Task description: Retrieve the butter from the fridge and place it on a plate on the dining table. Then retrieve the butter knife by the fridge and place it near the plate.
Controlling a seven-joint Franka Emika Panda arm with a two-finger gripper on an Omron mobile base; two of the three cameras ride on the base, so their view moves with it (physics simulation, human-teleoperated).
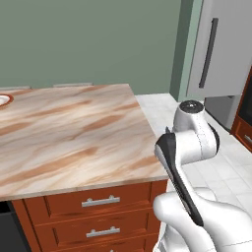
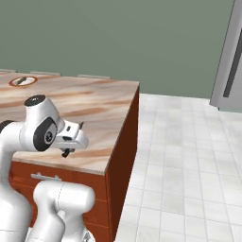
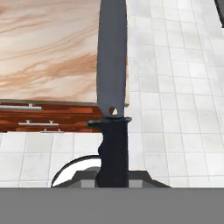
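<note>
Gripper [image 2: 71, 152] clamped on knife [image 3: 112, 87] by its handle, blade pointing out over table [image 1: 74, 133] edge. Plate [image 2: 22, 81] with butter [image 2: 20, 81] far across. Risk: long blade clipping the edge, twisting loose.

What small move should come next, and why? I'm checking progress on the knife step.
Probably carry the slim dark butter knife, held in the gripper, across the marbled tan stone dining table toward the red-brown-rimmed round plate. The plate, with the dark green butter stick on it, sits at the far end, well away from the knife.
</note>
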